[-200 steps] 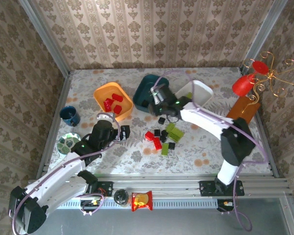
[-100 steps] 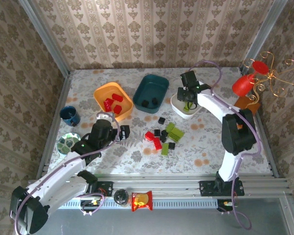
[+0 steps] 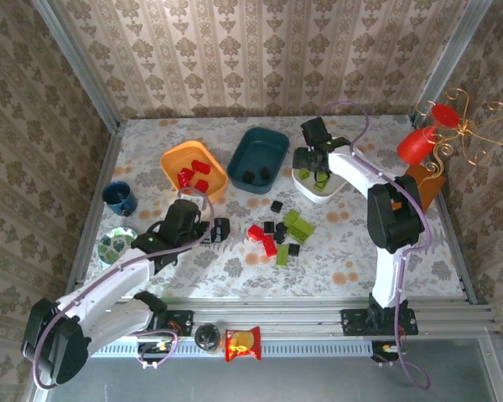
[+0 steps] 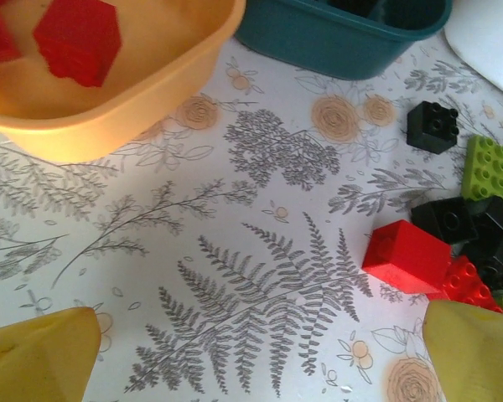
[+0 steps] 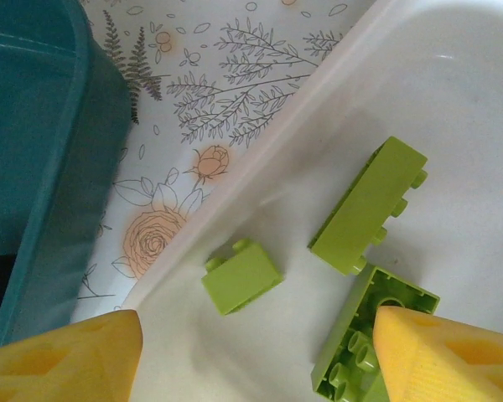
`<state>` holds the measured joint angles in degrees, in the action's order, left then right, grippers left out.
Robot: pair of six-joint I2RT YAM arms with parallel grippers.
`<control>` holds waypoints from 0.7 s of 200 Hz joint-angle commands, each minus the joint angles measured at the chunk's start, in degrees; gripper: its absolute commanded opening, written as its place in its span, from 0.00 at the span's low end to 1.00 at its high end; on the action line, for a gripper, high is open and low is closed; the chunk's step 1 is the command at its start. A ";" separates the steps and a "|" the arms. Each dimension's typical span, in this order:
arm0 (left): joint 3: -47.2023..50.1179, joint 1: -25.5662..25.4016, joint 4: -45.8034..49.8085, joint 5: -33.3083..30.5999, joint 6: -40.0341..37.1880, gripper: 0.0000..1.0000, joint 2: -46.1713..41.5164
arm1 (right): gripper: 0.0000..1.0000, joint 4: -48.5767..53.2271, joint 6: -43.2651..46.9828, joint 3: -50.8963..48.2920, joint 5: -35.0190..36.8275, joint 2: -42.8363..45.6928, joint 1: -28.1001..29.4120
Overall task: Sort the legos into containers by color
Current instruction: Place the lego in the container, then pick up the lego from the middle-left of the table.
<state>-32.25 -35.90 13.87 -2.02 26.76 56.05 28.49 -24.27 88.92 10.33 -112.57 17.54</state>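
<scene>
A loose pile of legos [image 3: 281, 231] in red, black and lime green lies mid-table. The orange bin [image 3: 173, 159] holds red bricks [image 4: 77, 38], and the teal bin [image 3: 272, 139] holds black ones. My left gripper [image 3: 217, 229] hovers open over bare cloth just left of the pile, with nothing between its fingers [image 4: 38, 358]. A red brick [image 4: 406, 256] and a black brick [image 4: 432, 126] lie to its right. My right gripper [image 3: 312, 159] hangs open over the white bin [image 5: 453, 75], above three lime green bricks [image 5: 241, 276].
A dark blue cup [image 3: 119, 198] and a patterned bowl [image 3: 117, 244] stand at the left edge. A snack packet [image 3: 242, 342] lies on the front rail. A red ornament on a wire stand [image 3: 420, 146] and a brown box [image 3: 417, 188] sit at the right.
My right gripper swung from over the teal bin to over the white bin. My left gripper edged right toward the pile.
</scene>
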 commanded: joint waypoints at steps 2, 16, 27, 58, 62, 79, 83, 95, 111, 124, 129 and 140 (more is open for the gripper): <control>-3.25 -0.26 -1.43 5.54 -2.96 0.98 3.50 | 0.75 0.07 -0.96 -3.36 0.18 6.81 0.81; -5.61 -1.60 -1.26 7.12 -4.09 0.96 7.43 | 0.75 -1.08 -0.94 -6.85 -0.20 9.91 1.72; -7.56 -3.06 -1.10 7.68 -5.11 0.95 10.93 | 0.75 -1.75 -0.87 -9.72 -0.37 12.21 2.42; -12.41 -6.43 -0.88 8.67 -6.82 0.96 21.06 | 0.75 -3.02 -1.54 -16.94 -1.13 17.44 4.06; -12.98 -6.94 -0.88 8.47 -7.26 0.96 22.02 | 0.75 -3.02 -1.64 -17.65 -1.23 18.07 4.15; -15.50 -9.39 -0.70 6.61 -9.42 0.98 26.24 | 0.75 -3.24 -2.07 -20.30 -1.42 20.41 4.26; -15.99 -9.80 -0.77 6.25 -9.84 0.98 27.16 | 0.75 -3.26 -2.09 -20.84 -1.47 20.87 4.26; -17.50 -10.84 -0.37 5.62 -10.88 0.97 29.57 | 0.75 -3.13 -2.14 -21.95 -1.41 22.22 4.26; -19.16 -11.51 0.42 5.28 -11.55 0.94 32.59 | 0.75 -3.00 -1.92 -22.77 -1.11 23.55 4.26; -20.24 -12.10 0.88 4.72 -12.03 0.94 34.49 | 0.75 -3.01 -1.75 -23.20 -0.78 24.21 4.26; -20.60 -12.36 1.18 4.47 -12.23 0.94 35.07 | 0.75 -2.99 -1.74 -23.32 -0.67 24.37 4.26; -21.54 -12.92 1.85 3.61 -12.60 0.94 36.38 | 0.75 -3.06 -1.74 -23.49 -0.61 24.54 4.26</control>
<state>-51.13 -47.72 13.39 3.79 16.93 90.26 25.87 -25.52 66.19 9.19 -90.28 21.91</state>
